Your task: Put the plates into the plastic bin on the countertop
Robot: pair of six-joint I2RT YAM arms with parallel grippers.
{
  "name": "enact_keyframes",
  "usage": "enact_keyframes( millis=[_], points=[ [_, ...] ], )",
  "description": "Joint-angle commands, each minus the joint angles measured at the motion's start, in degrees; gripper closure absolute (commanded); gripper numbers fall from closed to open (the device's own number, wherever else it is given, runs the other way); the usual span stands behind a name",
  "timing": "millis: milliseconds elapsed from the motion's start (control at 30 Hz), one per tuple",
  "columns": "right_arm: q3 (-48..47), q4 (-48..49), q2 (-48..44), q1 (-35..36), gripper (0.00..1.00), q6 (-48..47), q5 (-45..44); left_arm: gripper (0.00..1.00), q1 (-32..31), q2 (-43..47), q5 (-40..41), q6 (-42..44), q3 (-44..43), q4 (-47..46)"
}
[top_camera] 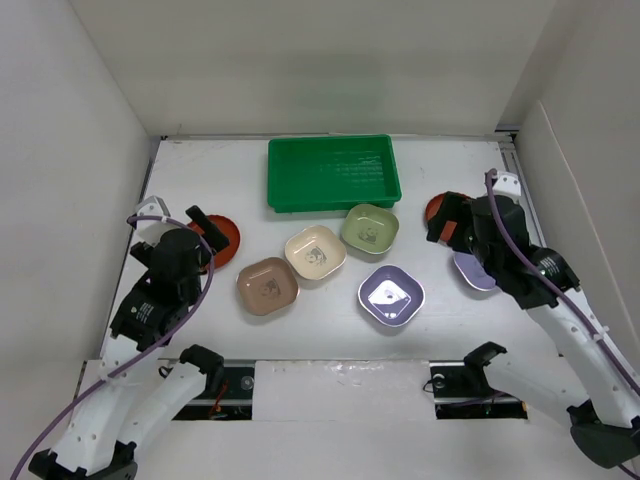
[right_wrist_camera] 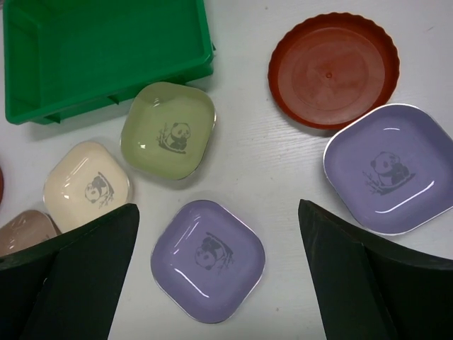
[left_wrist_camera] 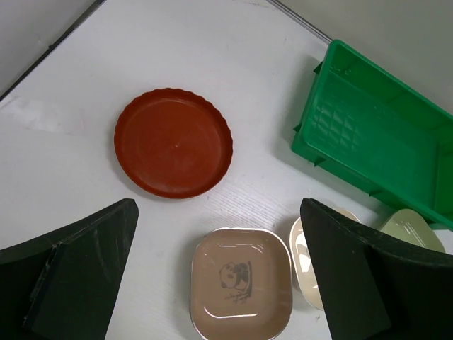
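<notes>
Seven plates sit out on the countertop [top_camera: 200, 175] and none lies in the plastic bin [top_camera: 333, 172], which stands empty at the upper centre of the top view. Both grippers stand wide open and hold nothing.

What the coming move turns on is which arm is nearer which plate. The left gripper [left_wrist_camera: 218, 211] hangs at the left of the top view. In its wrist view the left red plate [left_wrist_camera: 173, 142] lies just beyond the fingertips, toward the upper left of the frame. The bin's corner shows at the upper right, apart from that plate. This plate is round with a scalloped rim, so it has no long axis and the jaws could take its edge from any side. It looks the natural first pick for this arm. The pinkish-brown plate [left_wrist_camera: 241, 283] lies lower, between the two fingers at the bottom of that frame.

The right gripper [right_wrist_camera: 218, 207] hovers at the right of the top view. In its wrist view the right red plate [right_wrist_camera: 333, 67] is at the upper right. Its lower rim meets the right lavender plate [right_wrist_camera: 386, 168]; whether they touch or overlap I cannot tell. The centre lavender plate [right_wrist_camera: 207, 258] sits low between the fingers. The olive green plate [right_wrist_camera: 168, 129] lies just beside the bin's wall at the upper left, and the cream plate [right_wrist_camera: 86, 185] at the left. From this hand the bin lies up and to the left.
</notes>
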State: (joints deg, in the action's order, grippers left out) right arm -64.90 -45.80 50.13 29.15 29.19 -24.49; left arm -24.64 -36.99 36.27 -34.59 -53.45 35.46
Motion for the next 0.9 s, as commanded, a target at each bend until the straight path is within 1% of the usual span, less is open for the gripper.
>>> enact_keyframes(
  millis=[0,133,167,300,400,500,567,633,667,700,733,767,867],
  points=[
    [-2.51,2.73,0.67,-0.58,0.00,0.34,-1.87,0.00,0.30,-0.27,0.55,-0.30,-0.51,-1.10],
    [-3.04,3.96,1.98,-1.81,0.00,1.57,-1.88,0.00,0.30,-0.27,0.03,0.22,-0.51,-1.10],
    [-3.04,4.84,2.51,-3.12,0.00,1.57,-1.88,0.00,0.30,-0.27,0.03,0.22,-0.51,-1.10],
    [-4.97,4.84,8.56,-6.99,0.00,3.50,1.98,0.00,0.30,-0.27,-0.50,0.22,-0.51,-1.62],
    [-5.50,8.43,11.47,-9.53,0.00,3.51,4.97,0.00,0.30,-0.27,-0.50,0.22,-0.51,-1.62],
    [-4.97,12.13,16.92,-13.05,0.00,3.51,8.13,0.00,0.30,-0.80,-1.03,0.75,-0.51,-1.62],
    [-5.66,12.75,22.62,-14.90,0.00,3.51,10.16,0.00,0.30,-0.80,-1.03,0.75,-0.51,-1.62],
    [-6.46,14.32,26.58,-16.14,0.02,3.51,11.31,0.00,0.30,-0.80,-1.03,0.75,-0.51,-1.62],
    [-7.33,14.34,30.60,-16.92,0.03,3.51,11.31,0.00,0.30,-0.80,-1.03,0.75,-0.51,-1.62],
    [-7.86,15.12,32.64,-16.93,0.03,3.51,11.31,0.00,0.30,-0.19,-1.03,0.75,-0.51,-1.62],
    [-9.26,15.13,34.67,-18.50,0.05,3.51,11.31,0.00,0.30,-0.18,-1.03,0.75,-0.51,-1.62],
    [-9.97,15.13,38.60,-19.21,0.05,3.51,12.09,0.00,0.30,-0.18,-1.03,0.75,-0.51,-1.62],
    [-10.59,17.41,43.46,-21.67,0.09,3.51,16.13,0.00,0.30,-0.18,-1.03,0.75,-0.51,-1.62]
  ],
)
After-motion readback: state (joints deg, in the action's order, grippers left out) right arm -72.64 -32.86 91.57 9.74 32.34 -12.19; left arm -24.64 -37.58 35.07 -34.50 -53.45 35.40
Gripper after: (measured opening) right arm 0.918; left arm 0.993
